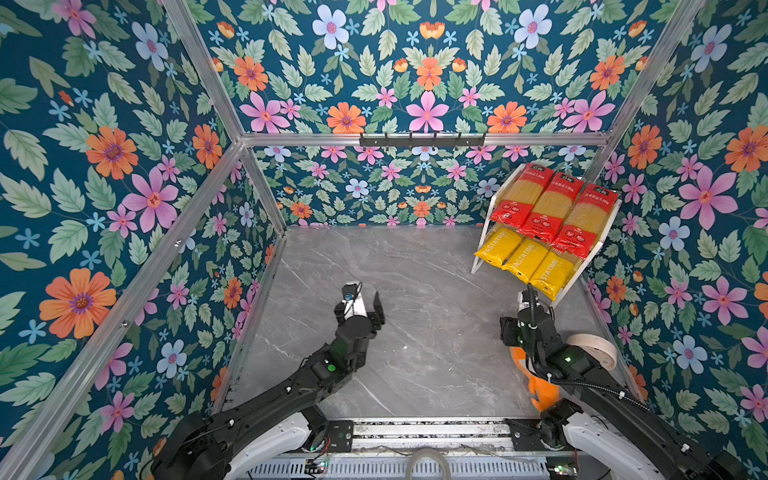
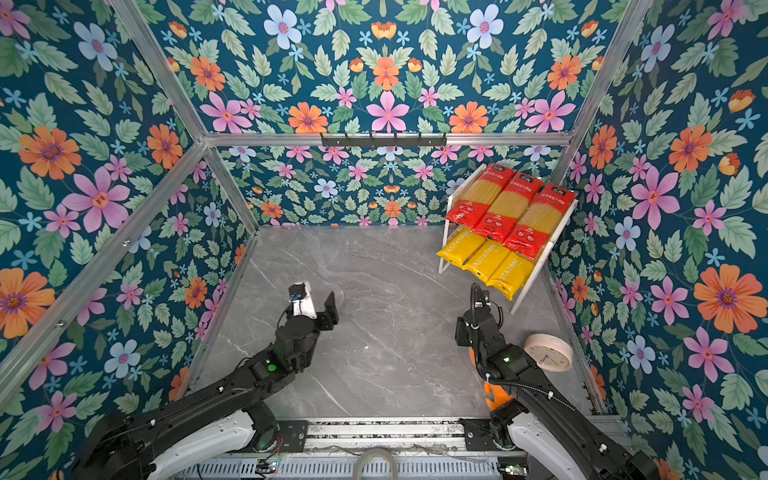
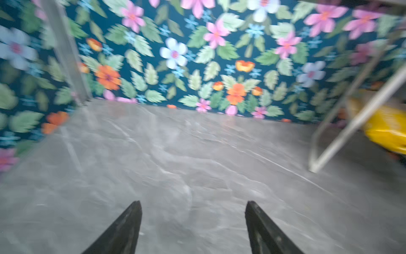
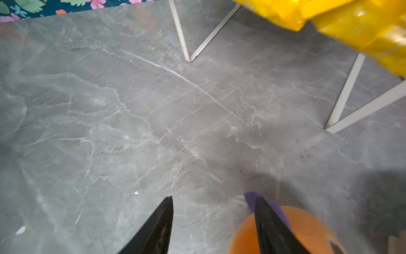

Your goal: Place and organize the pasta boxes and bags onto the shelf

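Your left gripper [image 3: 193, 203] hangs open and empty over the table [image 3: 197, 154]. The right gripper [image 4: 213, 198] is open too, one finger over the toy [image 4: 307, 226], perhaps touching it. On the shelf [image 4: 346, 88], red packs [image 1: 552, 208] fill the upper tier and yellow packs [image 1: 523, 262] the lower.

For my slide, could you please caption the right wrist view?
Open right gripper over marble table, orange plush beneath, shelved yellow packs ahead.

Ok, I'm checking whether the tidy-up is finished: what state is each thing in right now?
Red packs: three side by side on upper tier.
Yellow packs: three side by side on lower tier.
Shelf: upright, both tiers full.
Left gripper: open, empty.
Right gripper: open, empty.
Clock: face up on table.
Toy: lying on table.
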`<state>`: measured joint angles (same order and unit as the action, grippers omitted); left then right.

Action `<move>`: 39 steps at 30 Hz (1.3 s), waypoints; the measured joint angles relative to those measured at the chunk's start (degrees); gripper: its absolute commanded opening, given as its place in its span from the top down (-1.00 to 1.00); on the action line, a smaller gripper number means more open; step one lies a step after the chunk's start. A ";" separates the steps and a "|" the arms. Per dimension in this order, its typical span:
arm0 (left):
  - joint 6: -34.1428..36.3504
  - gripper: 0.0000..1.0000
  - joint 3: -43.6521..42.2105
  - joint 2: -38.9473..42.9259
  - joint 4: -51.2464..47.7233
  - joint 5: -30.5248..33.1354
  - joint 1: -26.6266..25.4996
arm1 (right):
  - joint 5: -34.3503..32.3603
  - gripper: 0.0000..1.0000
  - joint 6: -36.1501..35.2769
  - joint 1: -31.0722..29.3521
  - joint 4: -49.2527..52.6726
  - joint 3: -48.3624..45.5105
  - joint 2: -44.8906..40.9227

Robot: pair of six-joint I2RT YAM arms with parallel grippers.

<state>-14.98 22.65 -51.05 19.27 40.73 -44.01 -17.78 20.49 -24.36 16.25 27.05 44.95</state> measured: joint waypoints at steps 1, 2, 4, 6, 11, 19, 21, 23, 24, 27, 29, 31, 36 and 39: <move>2.10 -0.61 -1.38 0.79 -0.20 1.38 2.34 | -0.04 -0.20 -1.01 2.12 -0.98 -1.03 -0.63; 4.15 -0.62 -2.97 1.33 0.33 1.95 4.66 | 0.02 -0.20 -2.05 4.07 -1.64 -1.77 -1.20; 7.43 -0.63 -5.86 1.84 1.42 3.23 8.07 | 0.07 -0.20 -4.50 6.82 -3.32 -2.93 -2.38; 10.21 -0.65 -8.35 1.03 4.24 3.93 11.61 | 0.28 -0.20 -6.71 8.87 -5.42 -3.67 -2.89; 14.23 -0.68 -12.90 -5.92 14.51 1.70 21.49 | 0.83 -0.17 -9.18 14.19 -15.65 -8.68 -1.03; 15.58 -0.70 -12.63 -22.56 32.70 -11.50 32.09 | 1.16 -0.18 -13.31 16.81 -40.48 -15.43 12.02; 16.61 -0.70 -11.78 -25.14 36.11 -13.99 32.74 | 2.27 -0.19 -14.10 18.32 -45.79 -15.34 15.96; 16.76 -0.70 -11.34 -27.26 39.56 -15.61 33.62 | 2.91 -0.19 -14.75 19.61 -49.07 -14.82 18.75; 16.90 -0.70 -11.34 -28.06 41.13 -16.28 33.97 | 3.76 -0.18 -14.99 20.09 -50.42 -14.53 19.63; 18.10 -0.70 -11.65 -30.77 46.01 -18.60 34.64 | 7.08 -0.17 -15.69 21.88 -53.37 -13.81 21.27; 18.16 -0.70 -12.00 -34.03 50.31 -19.67 34.80 | 9.01 -0.17 -16.11 23.30 -55.34 -13.84 22.12; 18.38 -0.70 -11.80 -36.63 52.33 -20.39 34.93 | 11.23 -0.16 -16.13 24.52 -57.48 -13.97 23.50; 18.29 -0.70 -10.64 -37.44 54.73 -21.27 35.89 | 15.23 -0.18 -16.57 25.51 -66.64 -14.86 31.08; 18.18 -0.70 -10.45 -37.57 54.49 -22.14 36.44 | 17.16 -0.21 -17.18 25.59 -73.99 -14.84 36.70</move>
<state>3.20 12.21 -88.62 73.76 18.59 -7.57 -0.62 3.31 1.23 -57.74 12.21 81.65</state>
